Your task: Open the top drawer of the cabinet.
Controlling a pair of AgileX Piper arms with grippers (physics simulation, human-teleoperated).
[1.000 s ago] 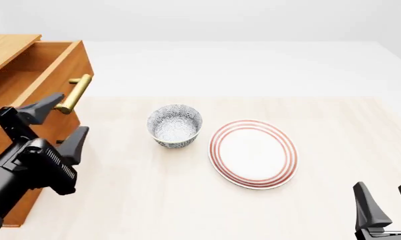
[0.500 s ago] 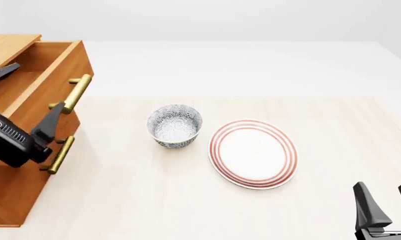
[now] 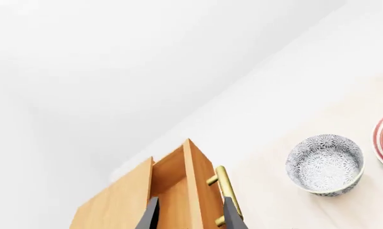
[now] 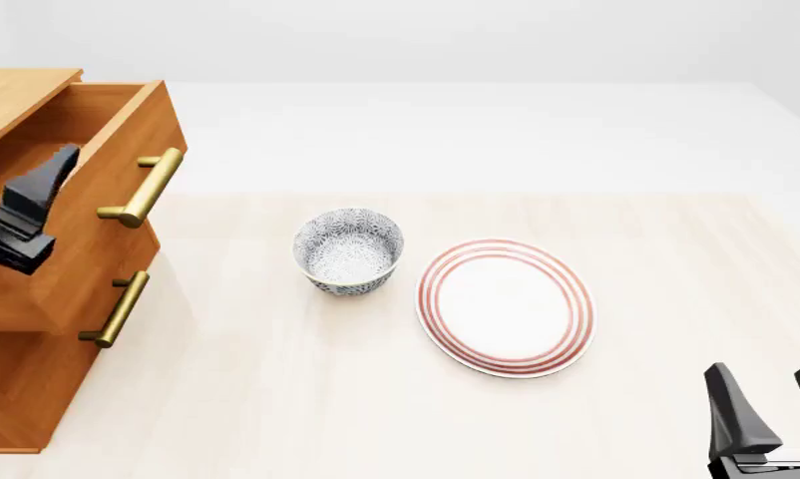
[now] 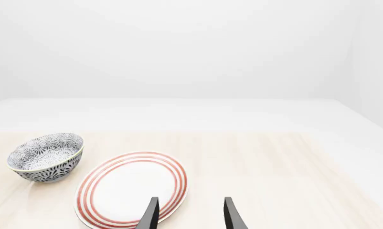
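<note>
The cabinet [image 4: 28, 379] stands at nine o'clock on the tabletop [image 4: 373, 399], its top drawer [image 4: 101, 190] already pulled well out, the brass handle [image 4: 144, 187] running roughly from one to seven o'clock. The left tool [image 4: 21, 215], fingers spread and gripping nothing, hangs over the drawer's open cavity, the handle at its three o'clock. The right tool [image 4: 773, 409], also open and empty, sits at five o'clock, far from the cabinet
</note>
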